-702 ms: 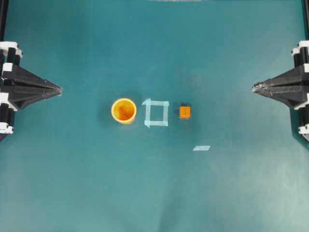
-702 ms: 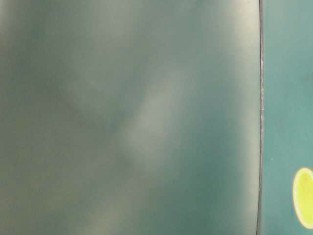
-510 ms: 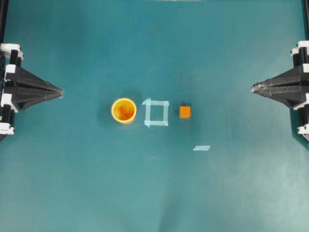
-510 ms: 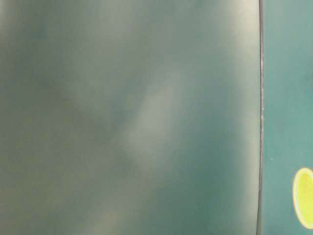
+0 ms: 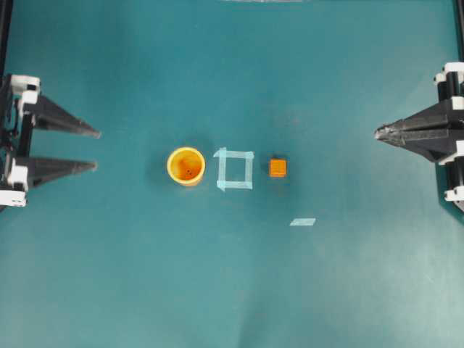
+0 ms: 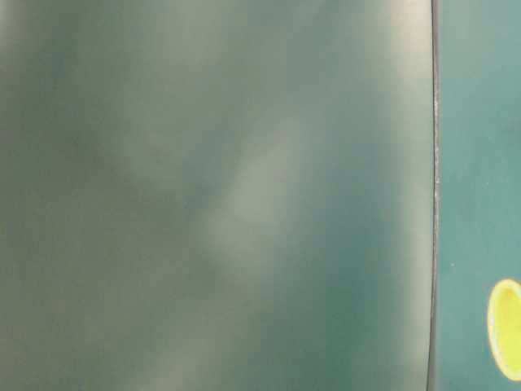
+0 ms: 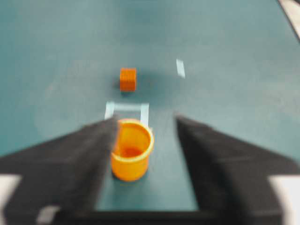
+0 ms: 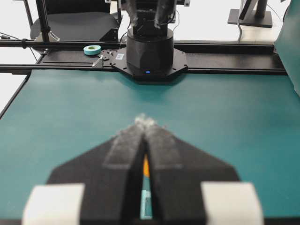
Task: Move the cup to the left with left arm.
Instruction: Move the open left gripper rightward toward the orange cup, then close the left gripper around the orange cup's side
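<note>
The left gripper (image 5: 96, 150) has spread its jaws wide, holding nothing; the cup (image 5: 186, 166) sits untouched on the counter (image 5: 217, 290); grasp and move remain.

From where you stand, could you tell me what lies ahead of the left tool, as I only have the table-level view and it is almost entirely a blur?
Observer: The overhead view shows the cup upright on the green table, apart from the left tool.
Operator: Is that tool ready to take it?
Observer: Its fingers stand spread apart, and in the left wrist view the cup sits just ahead, towards the left finger.
Operator: Anything behind the cup?
Observer: A taped square, then a small orange cube, all in one row. The right tool is shut at the far edge.
</note>
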